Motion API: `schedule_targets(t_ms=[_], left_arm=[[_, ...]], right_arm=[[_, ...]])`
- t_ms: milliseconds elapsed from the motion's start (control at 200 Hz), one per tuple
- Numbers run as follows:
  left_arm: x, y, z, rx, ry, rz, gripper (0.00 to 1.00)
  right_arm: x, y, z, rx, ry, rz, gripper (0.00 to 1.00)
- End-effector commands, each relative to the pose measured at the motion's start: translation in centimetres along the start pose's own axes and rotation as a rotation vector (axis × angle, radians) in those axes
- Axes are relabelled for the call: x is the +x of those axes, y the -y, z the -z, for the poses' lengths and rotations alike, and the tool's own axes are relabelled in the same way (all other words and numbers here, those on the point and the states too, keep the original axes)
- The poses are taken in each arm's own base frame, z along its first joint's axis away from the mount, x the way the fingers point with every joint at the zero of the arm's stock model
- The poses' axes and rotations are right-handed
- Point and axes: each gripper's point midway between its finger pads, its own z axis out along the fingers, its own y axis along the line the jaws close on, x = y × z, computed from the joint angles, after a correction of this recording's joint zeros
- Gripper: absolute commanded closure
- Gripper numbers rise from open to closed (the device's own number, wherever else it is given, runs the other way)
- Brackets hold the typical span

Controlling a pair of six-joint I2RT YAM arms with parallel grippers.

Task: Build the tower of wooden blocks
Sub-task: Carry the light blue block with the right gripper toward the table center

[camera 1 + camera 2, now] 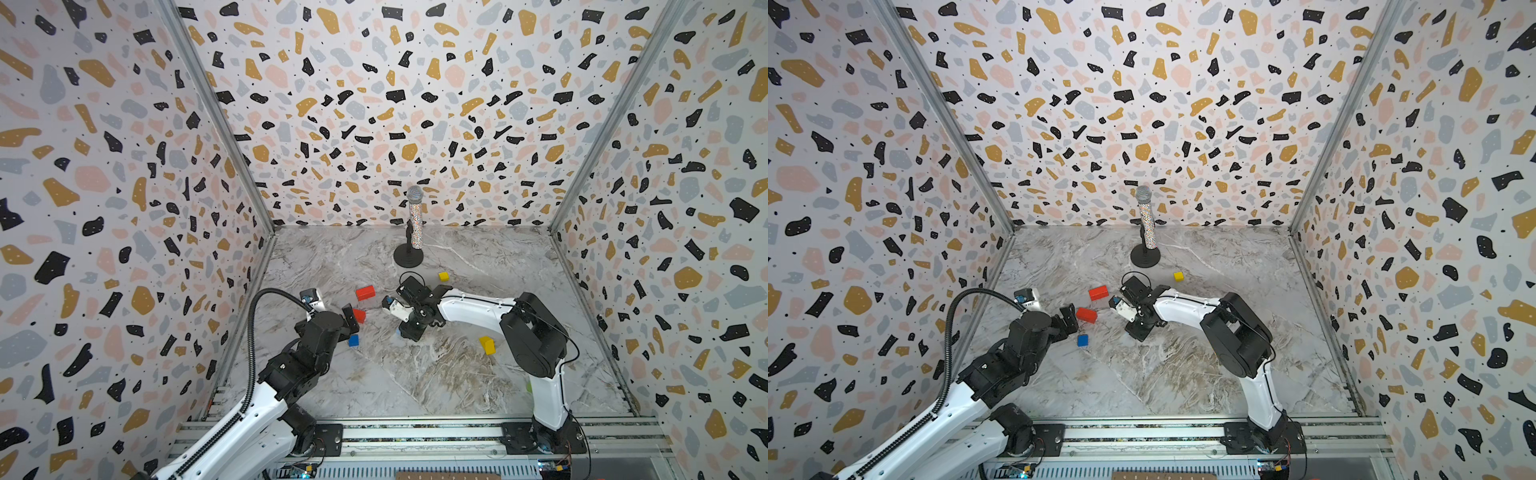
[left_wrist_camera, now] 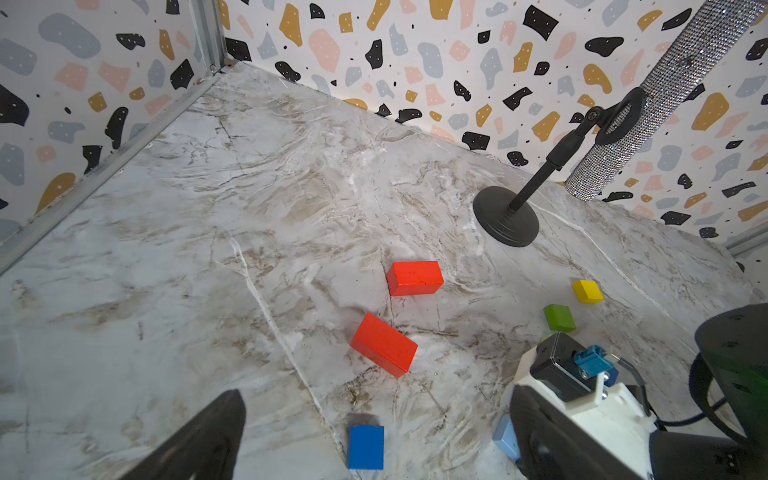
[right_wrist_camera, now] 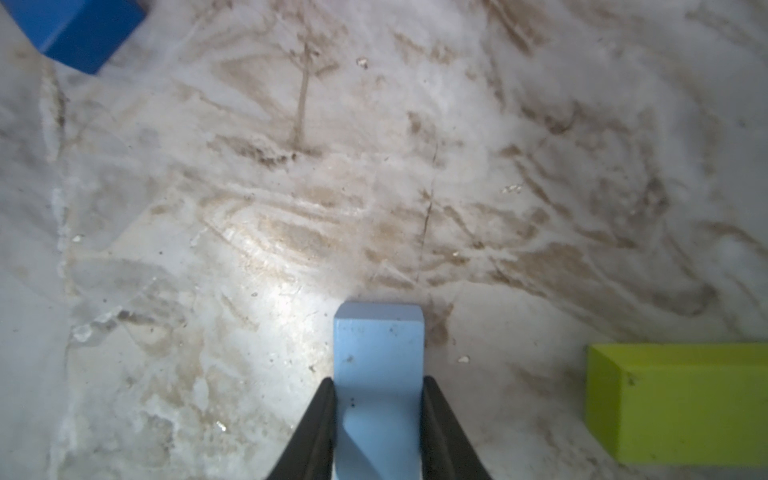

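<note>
The wood blocks lie singly on the marble floor, and no tower stands in view. My right gripper point(image 3: 379, 386) is shut on a light blue block point(image 3: 378, 353) that rests on the floor. My left gripper point(image 1: 351, 323) hangs wide open with nothing in it, well above the floor near a dark blue cube point(image 1: 353, 340) and partly covering a red brick point(image 1: 1086, 315). A second red brick point(image 1: 365, 292) lies farther back. In the left wrist view the dark blue cube point(image 2: 365, 446) sits between the spread fingers point(image 2: 220, 432). A green cube point(image 2: 560, 318) and a yellow cube point(image 1: 443, 276) lie beyond the right arm.
A glittery microphone point(image 1: 414, 220) on a black round stand point(image 1: 408, 257) rises at the back middle. A yellow brick point(image 1: 487, 345) lies to the right of my right gripper, beside its arm. Patterned walls close the left, back and right sides.
</note>
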Motion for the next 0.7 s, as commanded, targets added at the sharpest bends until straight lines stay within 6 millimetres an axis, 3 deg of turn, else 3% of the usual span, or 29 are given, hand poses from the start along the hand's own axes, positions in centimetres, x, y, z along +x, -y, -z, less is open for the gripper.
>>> schedule_targets(t_ms=[0,195,405,696], left_arm=[[-0.8,-0.2,0.3,-0.013,0.026,0.015,0.0],[-0.2,-0.1,-0.3,-0.011,0.016,0.017,0.0],[0.6,0.3,-1.4,-0.03,-0.021,-0.024,0.0],[1.8,1.8,-2.8,0.004,-0.076,-0.063,0.0]], right_arm=[[0.3,0.3,0.6,0.025,-0.016,-0.049,0.73],[0.6,0.6,1.2,0.051,-0.01,-0.12,0.74],[0.2,1.3,3.3,0.106,0.039,-0.221,0.76],[1.6,2.9,5.8,0.11,0.066,-0.409,0.84]])
